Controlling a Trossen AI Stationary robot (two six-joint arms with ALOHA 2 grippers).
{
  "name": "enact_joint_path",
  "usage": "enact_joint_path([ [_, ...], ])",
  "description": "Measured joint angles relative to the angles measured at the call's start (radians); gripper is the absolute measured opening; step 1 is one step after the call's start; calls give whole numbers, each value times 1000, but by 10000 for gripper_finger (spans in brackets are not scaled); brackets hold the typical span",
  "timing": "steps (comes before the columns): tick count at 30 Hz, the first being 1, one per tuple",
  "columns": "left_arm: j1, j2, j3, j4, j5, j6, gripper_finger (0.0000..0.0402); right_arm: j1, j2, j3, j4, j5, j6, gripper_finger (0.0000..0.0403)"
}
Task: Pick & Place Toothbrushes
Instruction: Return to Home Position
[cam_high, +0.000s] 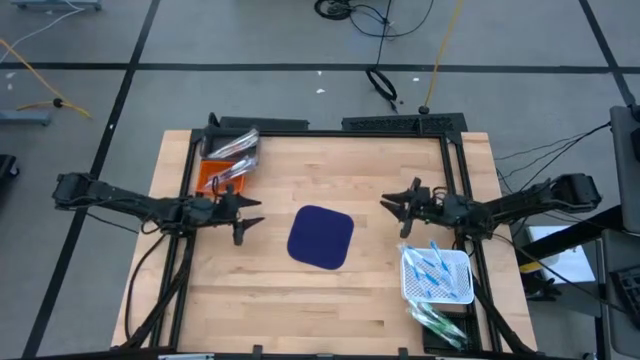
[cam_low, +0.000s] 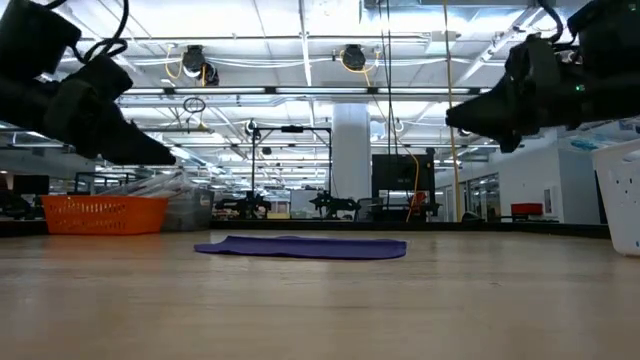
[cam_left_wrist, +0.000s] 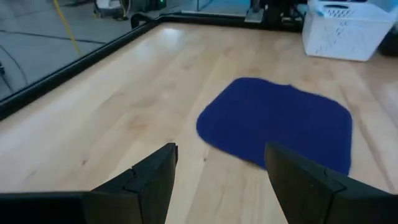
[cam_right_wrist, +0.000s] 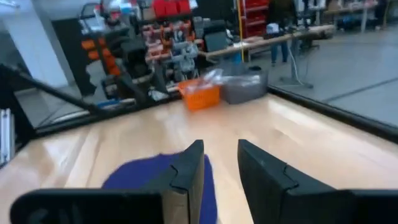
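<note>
Pale butcher-block wooden table w/ black metal frame round its edge. At centre lies a flat, thin dark blue rounded-square mat, corners soft. The slender plastic toothbrushes, light blue & white sticks, lie heaped in a white lattice-walled plastic basket at the table's right edge, bottom right in the high view; a clear-wrapped green pack sits just beside it. An orange mesh-walled plastic bin stands at the upper-left corner, w/ crinkly clear wrapped packs against it. Over bare wood left of the mat hovers the left gripper, angular dark fingers spread wide, released, empty. Right of the mat hovers the right gripper, fingers parted by a narrower gap, gripping nothing.
</note>
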Motion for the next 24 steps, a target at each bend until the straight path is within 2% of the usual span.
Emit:
enact_joint_path([
  [8, -3, -3, 0, -33, -40, -43, 246, 1, -4, -2, -23, 4, -112, 91],
  [19, -2, -3, 0, -20, -41, 64, 246, 1, -7, -3, -33, 4, -111, 91],
  [24, -2, -3, 0, -19, -41, 67, 246, 0, -133, -3, -115, 4, -111, 89],
])
